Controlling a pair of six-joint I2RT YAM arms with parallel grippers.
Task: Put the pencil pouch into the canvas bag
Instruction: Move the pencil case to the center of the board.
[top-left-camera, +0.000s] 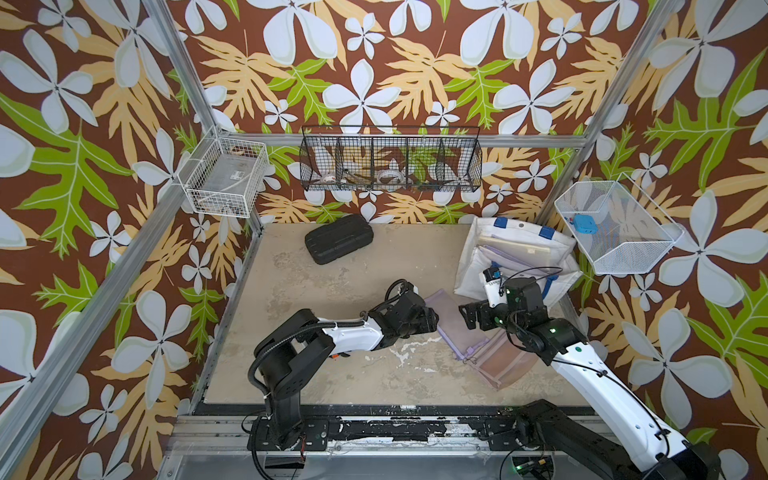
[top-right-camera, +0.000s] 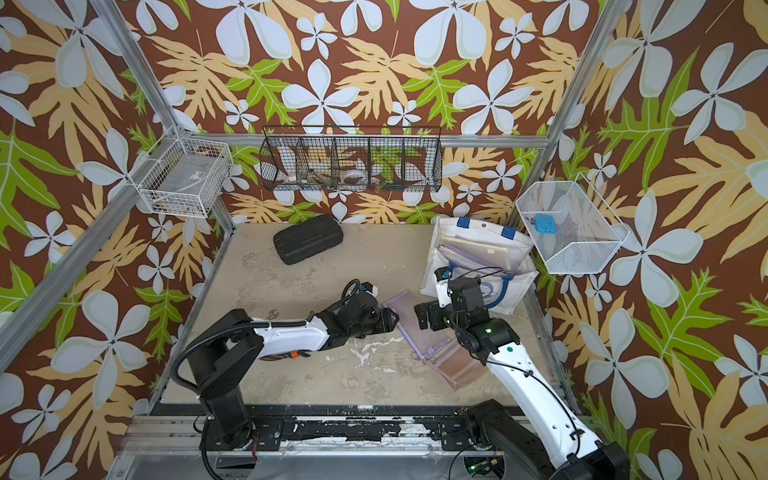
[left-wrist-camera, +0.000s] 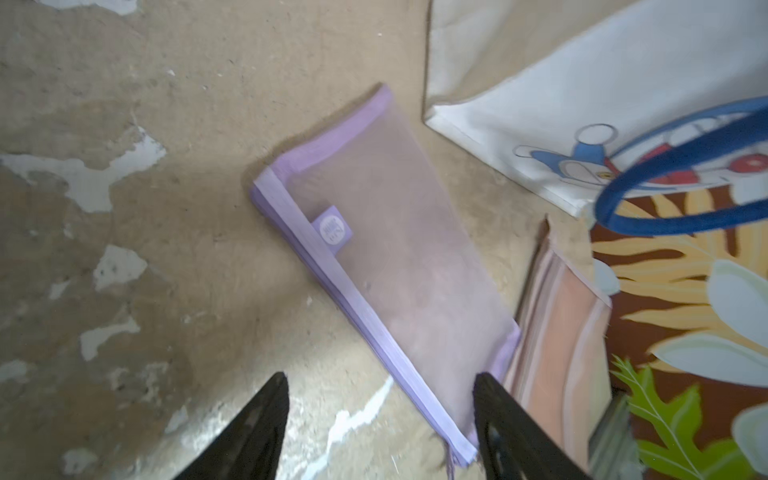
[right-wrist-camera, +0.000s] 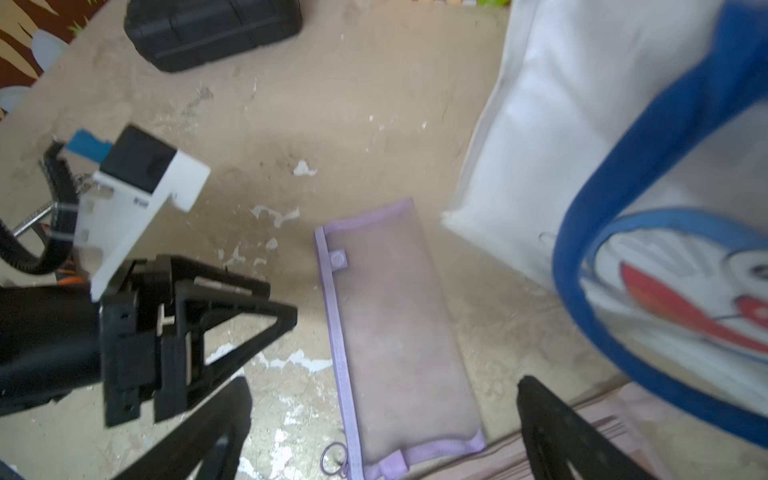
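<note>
The pencil pouch (top-left-camera: 451, 328) (top-right-camera: 409, 320) is a purple mesh pouch with a lilac zip edge. It lies flat on the table between my two grippers. My left gripper (top-left-camera: 434, 320) (left-wrist-camera: 381, 376) hovers at its left edge, open, with the zip edge (left-wrist-camera: 374, 332) showing between the fingers and nothing gripped. My right gripper (top-left-camera: 467, 318) (right-wrist-camera: 384, 379) stands wide open over the pouch (right-wrist-camera: 399, 332) from the right. The canvas bag (top-left-camera: 469, 266) (top-right-camera: 432, 266) (left-wrist-camera: 582, 83) (right-wrist-camera: 540, 145) stands just behind, white with blue handles, and flat pouches show inside it.
A pink pouch (top-left-camera: 505, 361) (left-wrist-camera: 557, 332) lies partly under the purple one's near end. A black hard case (top-left-camera: 338, 244) (right-wrist-camera: 212, 29) sits at the back left. Wire baskets (top-left-camera: 226, 183) (top-left-camera: 390, 160) (top-left-camera: 615, 226) hang on the walls.
</note>
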